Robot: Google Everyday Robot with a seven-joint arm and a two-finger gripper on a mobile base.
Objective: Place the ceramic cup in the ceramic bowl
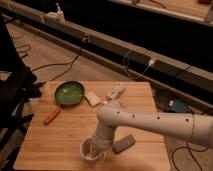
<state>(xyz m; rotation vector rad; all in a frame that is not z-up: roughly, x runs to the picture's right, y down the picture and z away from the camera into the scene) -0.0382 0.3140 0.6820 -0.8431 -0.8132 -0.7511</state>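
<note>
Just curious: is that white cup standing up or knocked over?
Upright: the ceramic cup stands rim up; the gripper is shut on its rim.

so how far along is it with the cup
Done: the gripper is at the ceramic cup, near the table's front edge, and looks shut on its rim. In hand: that grasp; the cup stands on the table. Left: lift it, carry it to the empty ceramic bowl at far left, set it inside.
</note>
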